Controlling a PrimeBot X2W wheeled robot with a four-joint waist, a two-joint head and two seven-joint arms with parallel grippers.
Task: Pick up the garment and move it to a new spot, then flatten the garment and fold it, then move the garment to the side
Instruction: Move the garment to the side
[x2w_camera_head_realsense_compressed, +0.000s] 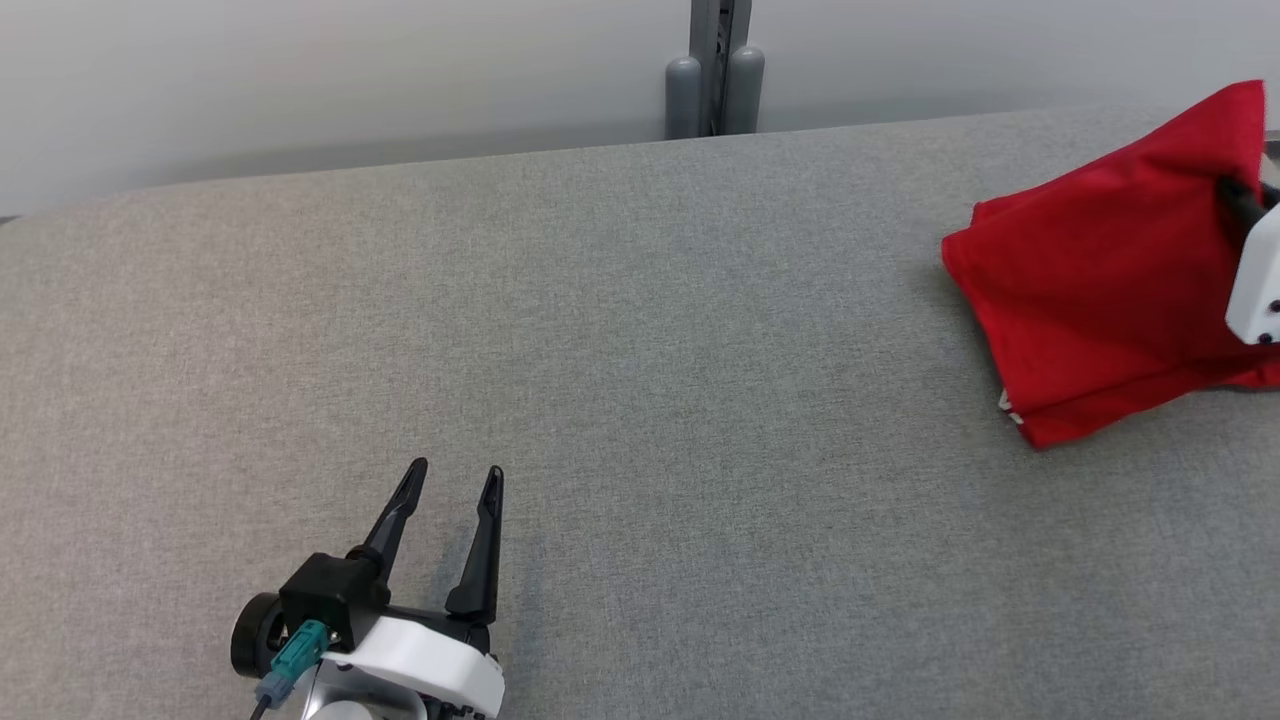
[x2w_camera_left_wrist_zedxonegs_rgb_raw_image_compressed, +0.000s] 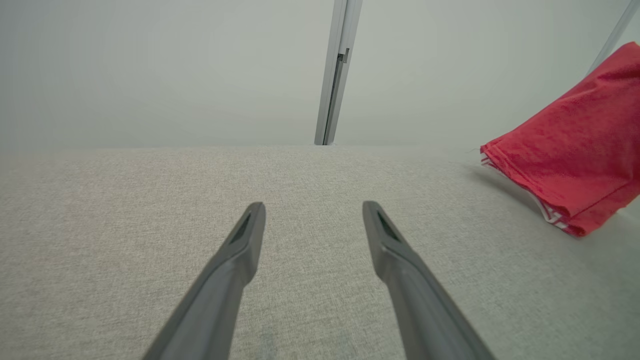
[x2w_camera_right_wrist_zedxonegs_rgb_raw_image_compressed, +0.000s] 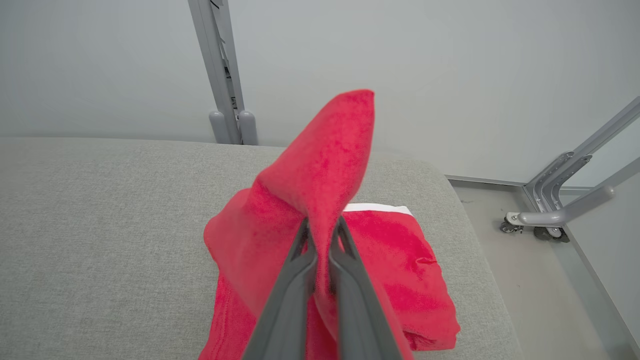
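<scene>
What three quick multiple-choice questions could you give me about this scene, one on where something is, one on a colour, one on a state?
1. Where on the grey fabric-covered table is the red cloth garment? A) its right end B) its middle C) its left end
2. What colour is the trim at the garment's edge? A) blue B) white C) yellow
3. How does the right end effector stand? A) wide open B) shut on the garment C) shut on nothing
1 A: the head view shows it far right. 2 B: white stripes line its hem. 3 B: its fingers pinch a raised fold.
</scene>
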